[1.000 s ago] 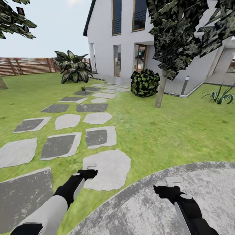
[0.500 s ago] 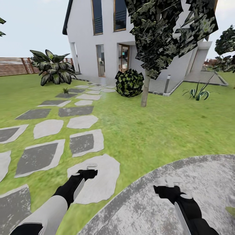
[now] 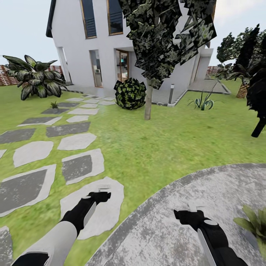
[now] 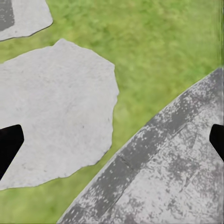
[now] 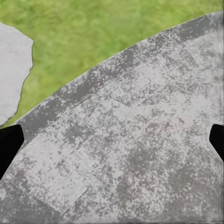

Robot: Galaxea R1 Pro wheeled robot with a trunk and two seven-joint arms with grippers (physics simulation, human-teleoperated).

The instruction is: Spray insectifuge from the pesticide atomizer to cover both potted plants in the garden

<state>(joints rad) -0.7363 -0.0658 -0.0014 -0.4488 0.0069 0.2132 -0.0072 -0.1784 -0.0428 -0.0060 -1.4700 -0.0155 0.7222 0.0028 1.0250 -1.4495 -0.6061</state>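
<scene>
Your left gripper (image 3: 104, 189) is hovering over a pale stepping stone (image 3: 107, 207) at about 7 o'clock in the head view, fingers spread wide, nothing between them. Your right gripper (image 3: 193, 206) is hanging over the grey mottled patio (image 3: 166, 229) at about 5 o'clock, fingers likewise spread and empty. In the left wrist view the dark fingertips (image 4: 9, 144) are sitting at opposite edges, with stone, grass and the patio rim between them. One potted plant (image 3: 254, 221) is showing pointed green leaves on the patio at 4 o'clock, cut by the frame edge. A second small rosette (image 3: 54, 105) is standing among the far stepping stones at 10 o'clock, too small to confirm. You are facing the white house (image 3: 111, 48), a round dark shrub (image 3: 129, 94) and a tree trunk (image 3: 148, 102) on the lawn (image 3: 177, 140).
</scene>
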